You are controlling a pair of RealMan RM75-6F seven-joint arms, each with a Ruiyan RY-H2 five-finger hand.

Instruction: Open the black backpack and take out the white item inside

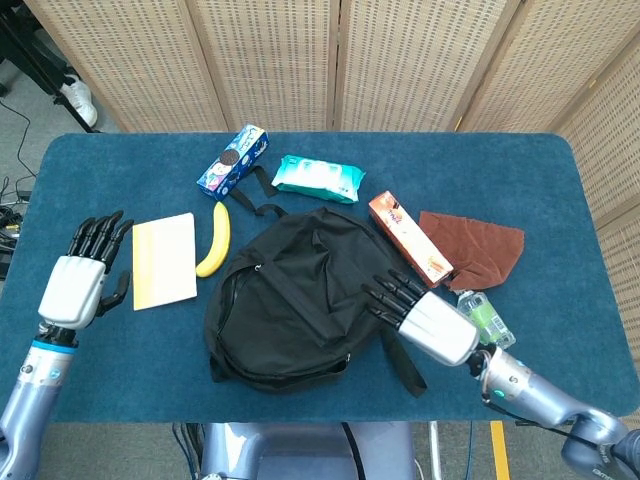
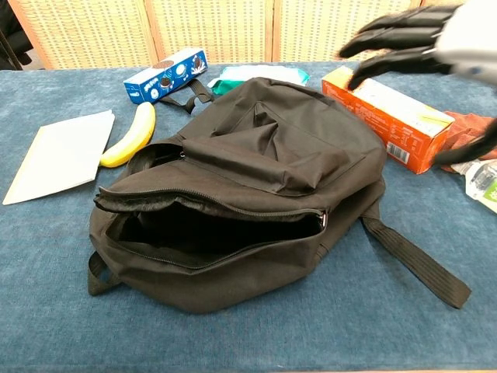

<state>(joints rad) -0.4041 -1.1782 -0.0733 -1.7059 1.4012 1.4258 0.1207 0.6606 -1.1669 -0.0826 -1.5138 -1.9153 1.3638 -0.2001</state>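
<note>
The black backpack lies in the middle of the blue table, its flap fallen down over the mouth, the zipper still unzipped. The white item, a flat white and yellow sheet, lies on the table left of the backpack beside the banana. My left hand hovers left of the sheet, fingers spread, holding nothing. My right hand is lifted off the backpack at its right side, fingers spread and empty.
A banana lies between sheet and backpack. A blue cookie box, a teal wipes pack, an orange carton, a brown cloth and a small green bottle ring the backpack.
</note>
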